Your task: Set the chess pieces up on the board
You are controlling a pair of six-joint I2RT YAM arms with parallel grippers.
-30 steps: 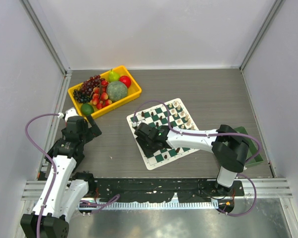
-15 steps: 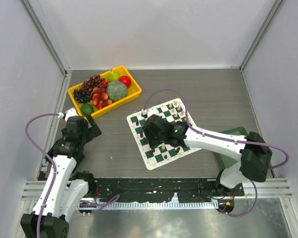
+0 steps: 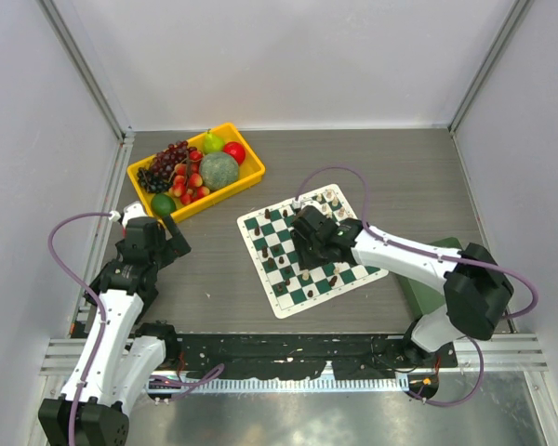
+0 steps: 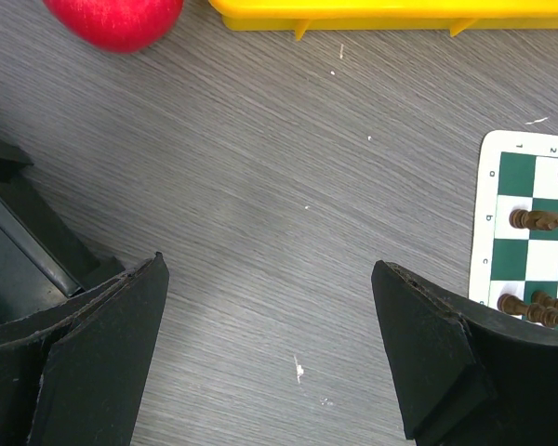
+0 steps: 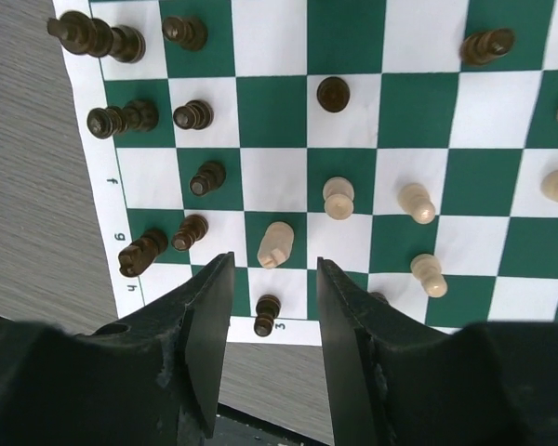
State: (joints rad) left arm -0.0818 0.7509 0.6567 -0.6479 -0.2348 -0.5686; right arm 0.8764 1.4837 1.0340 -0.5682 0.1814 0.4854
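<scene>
The green and white board (image 3: pixel 281 305) lies turned at an angle in the middle of the table. Dark and cream chess pieces stand and lie scattered on it. My right gripper (image 3: pixel 309 234) hovers open over the board's middle. In the right wrist view (image 5: pixel 272 269) its jaws stand either side of a dark pawn (image 5: pixel 267 314) at the board's (image 5: pixel 279 111) edge, with a cream piece (image 5: pixel 276 243) lying just beyond. Several dark pieces (image 5: pixel 121 119) stand along the left column. My left gripper (image 3: pixel 172 234) is open and empty over bare table (image 4: pixel 270 265), left of the board (image 4: pixel 530 177).
A yellow tray (image 3: pixel 251 175) of fruit stands at the back left; its edge (image 4: pixel 391 9) and a red apple (image 4: pixel 116 19) show in the left wrist view. A plain green tray (image 3: pixel 415 294) lies right of the board, partly under my right arm.
My right gripper has moved from the board's near left part toward its middle right. The right elbow has swung right. The left arm has not moved.
</scene>
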